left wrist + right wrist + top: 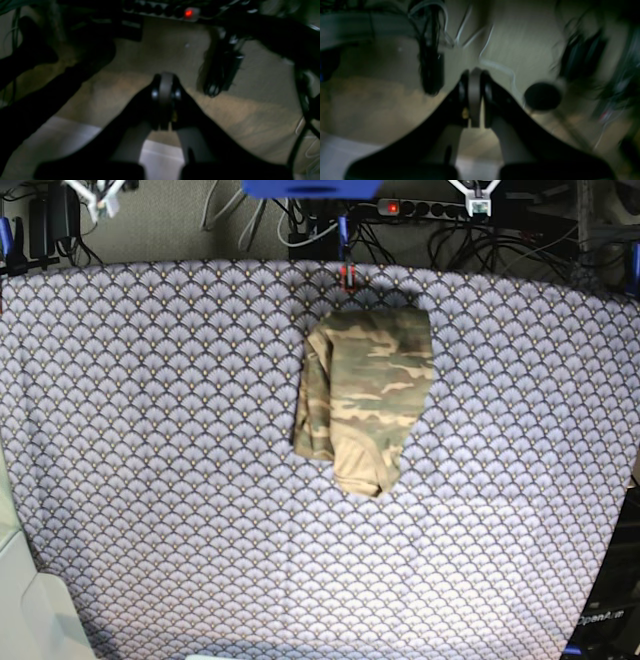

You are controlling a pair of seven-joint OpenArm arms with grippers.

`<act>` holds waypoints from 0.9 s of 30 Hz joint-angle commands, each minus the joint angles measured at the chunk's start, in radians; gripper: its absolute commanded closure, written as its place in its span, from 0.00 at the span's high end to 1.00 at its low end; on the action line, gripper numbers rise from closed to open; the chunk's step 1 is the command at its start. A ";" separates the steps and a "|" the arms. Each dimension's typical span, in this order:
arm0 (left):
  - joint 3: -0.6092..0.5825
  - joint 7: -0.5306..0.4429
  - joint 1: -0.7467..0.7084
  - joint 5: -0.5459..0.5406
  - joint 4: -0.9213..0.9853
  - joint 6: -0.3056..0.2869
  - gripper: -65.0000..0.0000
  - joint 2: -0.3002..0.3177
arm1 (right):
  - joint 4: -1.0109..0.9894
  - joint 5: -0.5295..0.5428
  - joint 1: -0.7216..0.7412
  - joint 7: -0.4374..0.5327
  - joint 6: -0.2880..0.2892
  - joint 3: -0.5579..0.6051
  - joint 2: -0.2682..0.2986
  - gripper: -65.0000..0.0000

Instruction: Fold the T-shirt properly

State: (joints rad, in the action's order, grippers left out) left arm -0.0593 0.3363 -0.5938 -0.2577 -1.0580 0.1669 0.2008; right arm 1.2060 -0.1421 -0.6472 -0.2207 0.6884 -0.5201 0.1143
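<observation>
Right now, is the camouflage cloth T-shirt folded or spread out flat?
Folded. The camouflage-print cloth T-shirt lies as a compact layered bundle on the purple-grey fan-scale patterned tablecloth, no sleeves spread out, though its lower edge is uneven.
</observation>
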 commanded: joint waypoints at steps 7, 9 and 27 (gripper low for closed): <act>-0.110 -0.291 0.209 -0.002 0.551 -0.007 0.00 -0.071 | -0.728 -0.159 0.270 0.370 0.010 -0.022 0.074 0.00; -0.129 -0.389 0.292 -0.002 0.753 -0.007 0.00 -0.106 | -0.977 -0.215 0.361 0.513 -0.063 -0.019 0.115 0.00; -0.104 -0.573 0.516 -0.137 1.058 -0.008 0.00 -0.154 | -1.147 -0.551 0.498 0.628 -0.774 -0.021 0.003 0.00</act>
State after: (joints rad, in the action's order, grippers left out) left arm -0.1650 -0.2207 -0.0875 -0.3958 0.0048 0.1539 0.0448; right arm 0.0574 -0.6960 -0.1429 0.3981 -0.0753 -0.5411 0.1101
